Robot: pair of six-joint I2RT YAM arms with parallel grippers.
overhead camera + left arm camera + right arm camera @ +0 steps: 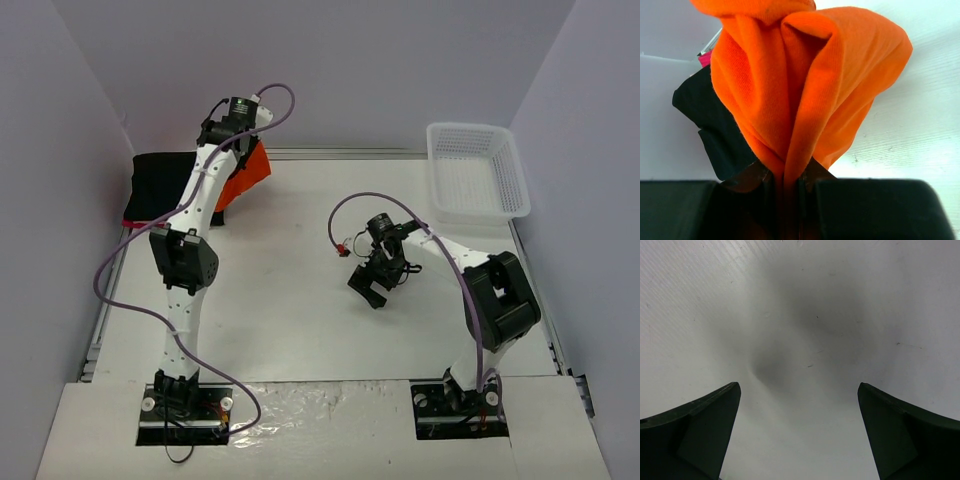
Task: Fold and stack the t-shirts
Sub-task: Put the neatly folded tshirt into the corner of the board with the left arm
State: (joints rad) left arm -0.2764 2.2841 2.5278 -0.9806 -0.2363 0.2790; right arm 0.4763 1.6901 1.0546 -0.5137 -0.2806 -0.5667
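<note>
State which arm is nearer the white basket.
Right. The right arm hangs over mid-table, jaws open, to the left of the white basket. The left arm reaches across to the far-left corner, jaws shut on the orange t-shirt.

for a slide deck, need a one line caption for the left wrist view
Left gripper jaws shut on a bunched orange fabric t-shirt, black cloth behind.

A white desk fills the floor of a small booth. Plain, pale grey-lilac walls close it in: the left wall, the back wall and the right wall. A metal rail runs along the desk's left edge. A white board covers the near edge. The light is soft and even, and a dim shadow lies on the finely ribbed surface.
</note>
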